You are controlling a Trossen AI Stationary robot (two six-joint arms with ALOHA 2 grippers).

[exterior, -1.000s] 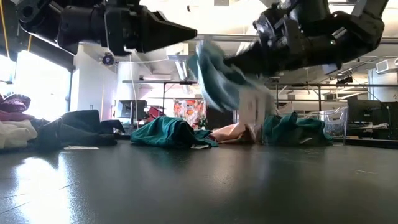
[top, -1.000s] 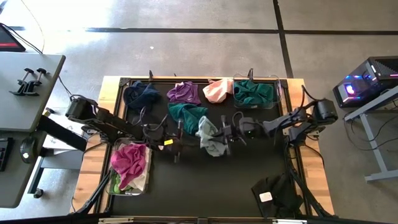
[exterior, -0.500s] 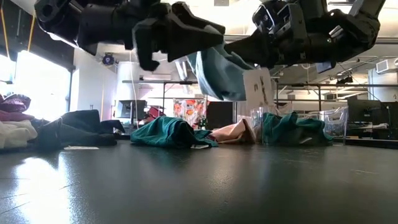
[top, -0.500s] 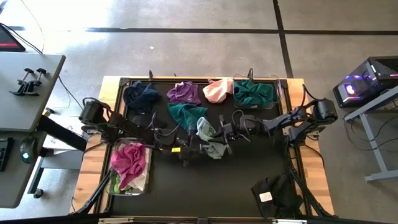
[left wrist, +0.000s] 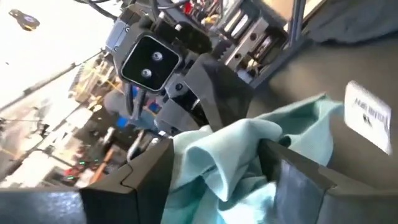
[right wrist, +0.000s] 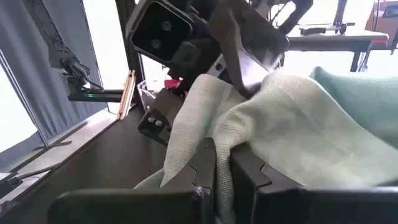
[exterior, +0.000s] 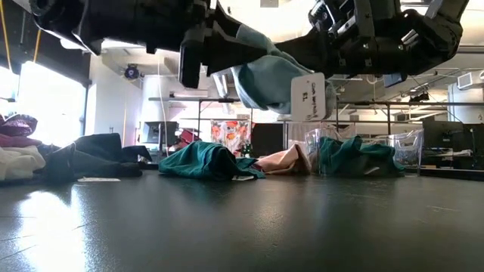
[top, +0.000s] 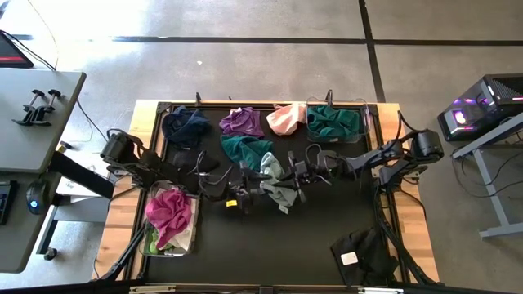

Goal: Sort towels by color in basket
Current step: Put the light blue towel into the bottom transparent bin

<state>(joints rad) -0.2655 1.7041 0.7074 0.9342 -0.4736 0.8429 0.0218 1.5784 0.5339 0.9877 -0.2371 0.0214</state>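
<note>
Low view, mint towel (exterior: 274, 79) between both jaws

Left gripper (top: 255, 189) and right gripper (top: 288, 181) facing each other mid-table, raised, right jaw clamped, left jaw open

Table middle crowded, front half mostly open.
Both grippers, left gripper (top: 255, 189) and right gripper (top: 288, 181), meet at mid-table with the mint towel (top: 275, 181) between them, blocking passage there. Just behind sits the teal towel (top: 245, 148); the back edge is lined by navy towel (top: 185, 126), purple towel (top: 242, 122), pink towel (top: 286, 118) and a clear bin (top: 364, 122). Left-front edge holds a tray (top: 189, 237) with the magenta towel (top: 169, 209); black towel (top: 364, 255) fills the right-front corner. Bare mat (top: 270, 245) between them is free.
</note>
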